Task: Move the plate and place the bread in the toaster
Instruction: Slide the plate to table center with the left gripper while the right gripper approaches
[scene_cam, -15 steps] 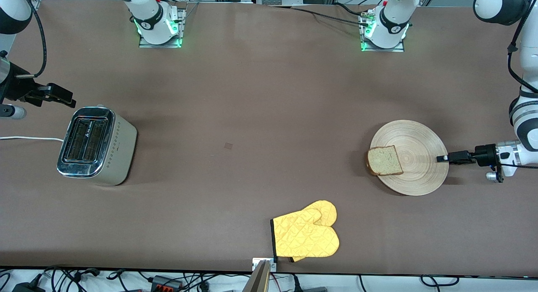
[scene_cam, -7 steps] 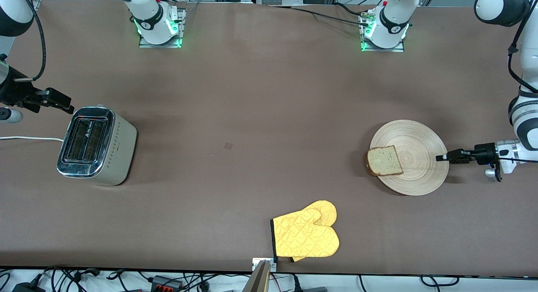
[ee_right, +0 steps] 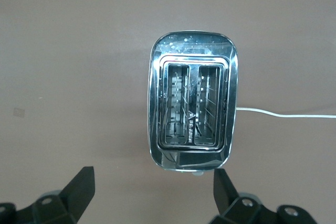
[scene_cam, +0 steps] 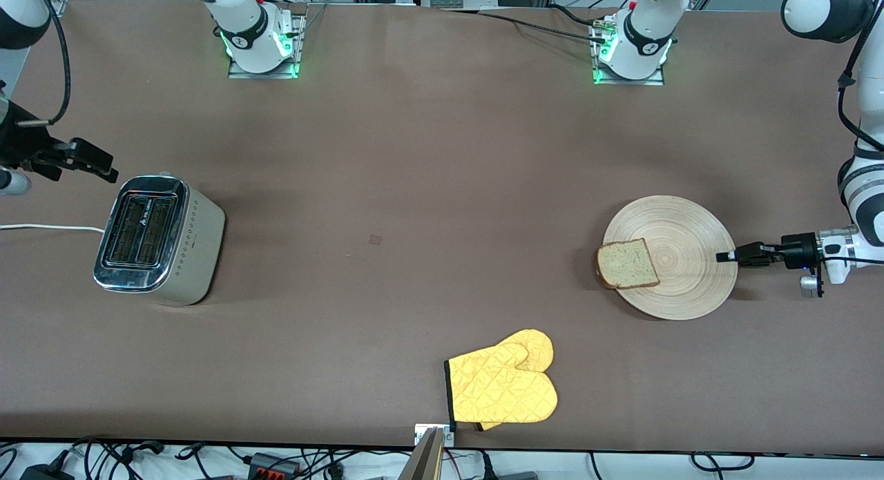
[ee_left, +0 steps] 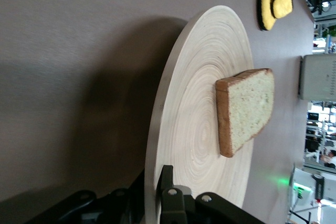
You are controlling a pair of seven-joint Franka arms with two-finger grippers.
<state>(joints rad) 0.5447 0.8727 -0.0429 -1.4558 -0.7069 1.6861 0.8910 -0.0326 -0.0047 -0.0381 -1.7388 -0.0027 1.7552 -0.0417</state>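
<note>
Gripping the plate rim, left hand; bread aboard.

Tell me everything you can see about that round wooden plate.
The plate is a large, round, shallow disc of pale wood with fine concentric rings. It lies toward the left arm's end of the table. A bread slice rests on it, overhanging the rim toward the right arm's end. The left gripper is shut on its rim, one finger above and one below. In the left wrist view, the gripped edge looks slightly lifted.
</note>
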